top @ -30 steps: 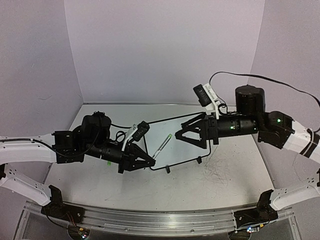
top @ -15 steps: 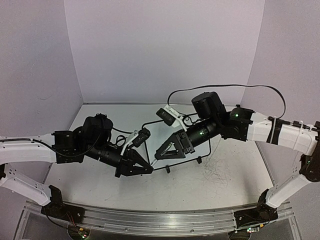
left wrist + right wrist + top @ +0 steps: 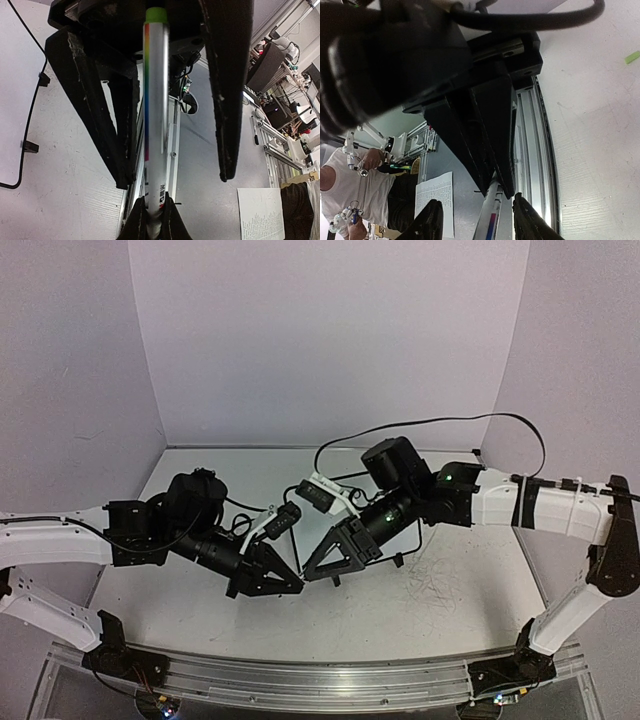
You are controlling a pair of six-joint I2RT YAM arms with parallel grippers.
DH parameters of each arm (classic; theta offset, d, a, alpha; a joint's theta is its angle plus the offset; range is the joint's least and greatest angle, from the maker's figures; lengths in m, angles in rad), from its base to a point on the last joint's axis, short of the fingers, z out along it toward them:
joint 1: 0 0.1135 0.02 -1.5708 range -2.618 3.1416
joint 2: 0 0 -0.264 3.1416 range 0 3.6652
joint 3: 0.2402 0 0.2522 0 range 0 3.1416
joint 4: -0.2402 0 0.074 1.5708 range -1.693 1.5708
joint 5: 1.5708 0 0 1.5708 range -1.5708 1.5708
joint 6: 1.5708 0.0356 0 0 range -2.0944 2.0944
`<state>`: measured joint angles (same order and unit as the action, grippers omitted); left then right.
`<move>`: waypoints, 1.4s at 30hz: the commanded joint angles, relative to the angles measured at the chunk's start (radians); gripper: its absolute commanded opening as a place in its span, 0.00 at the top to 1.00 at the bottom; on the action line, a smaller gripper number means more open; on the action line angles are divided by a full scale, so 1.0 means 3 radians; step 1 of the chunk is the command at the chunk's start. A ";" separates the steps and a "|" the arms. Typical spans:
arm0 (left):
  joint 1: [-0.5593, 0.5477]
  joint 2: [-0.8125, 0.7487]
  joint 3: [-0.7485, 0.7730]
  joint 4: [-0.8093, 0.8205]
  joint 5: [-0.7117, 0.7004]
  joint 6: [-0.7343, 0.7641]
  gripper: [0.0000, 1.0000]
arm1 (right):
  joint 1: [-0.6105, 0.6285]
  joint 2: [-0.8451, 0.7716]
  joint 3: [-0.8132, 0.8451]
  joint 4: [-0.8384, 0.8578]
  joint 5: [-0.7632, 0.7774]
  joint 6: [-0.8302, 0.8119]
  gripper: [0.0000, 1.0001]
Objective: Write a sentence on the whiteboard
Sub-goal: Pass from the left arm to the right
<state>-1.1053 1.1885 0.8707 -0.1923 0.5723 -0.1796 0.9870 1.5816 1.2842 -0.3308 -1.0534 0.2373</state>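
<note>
Left wrist view: bench point(image 3: 60, 200) carries whiteboard point(image 3: 10, 135) at left. Seen part is blank, no sentence yet, so all writing is left.

- left gripper point(image 3: 152, 215): jaws clamp marker point(image 3: 154, 100)
- right gripper point(image 3: 174, 179): jaws half-wide, straddle marker below green cap point(image 3: 155, 14), no touch

Versus earlier frame: right arm comes over from board's far side, jaws are narrower.

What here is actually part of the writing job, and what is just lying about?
Part of the job:
the whiteboard
the marker, gripped by the left hand
the right hand, open around it

Lying about:
grey scuff marks on the tabletop
a printed sheet beyond it
</note>
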 commanded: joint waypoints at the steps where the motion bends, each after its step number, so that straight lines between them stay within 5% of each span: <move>1: -0.0017 -0.0009 0.0153 0.0076 0.0069 0.0054 1.00 | 0.0024 0.0101 0.0187 0.0042 -0.0171 -0.0072 0.52; 7: -0.0018 0.0014 0.0152 0.0076 0.0074 0.0057 1.00 | 0.0029 0.0158 0.0197 0.0031 -0.0174 -0.0092 0.58; 18: -0.0018 0.0051 0.0154 0.0074 0.0050 0.0043 1.00 | 0.0029 0.0114 0.0106 0.0002 -0.0179 -0.0151 0.98; 25: -0.0019 -0.0006 0.0154 0.0066 -0.0103 -0.0035 1.00 | 0.0028 0.0029 0.0012 0.0003 -0.0050 -0.0210 1.00; 30: -0.0010 -0.0097 0.0115 0.0063 -0.0405 -0.0196 0.75 | 0.0024 -0.0094 -0.0063 0.0008 0.0267 -0.0259 1.00; 37: -0.0012 -0.0157 0.0067 0.0081 -0.0811 -0.0448 0.26 | -0.0031 -0.0486 -0.0358 0.0175 0.0939 -0.0214 1.00; 42: -0.0007 -0.0225 0.0004 0.0188 -0.1155 -0.0610 0.12 | -0.0157 -0.0937 -0.0769 0.0511 0.1527 -0.0024 1.00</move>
<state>-1.1116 1.1611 0.8706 -0.2003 0.3384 -0.3122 0.9705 1.4084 1.1253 -0.2897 -0.7754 0.1920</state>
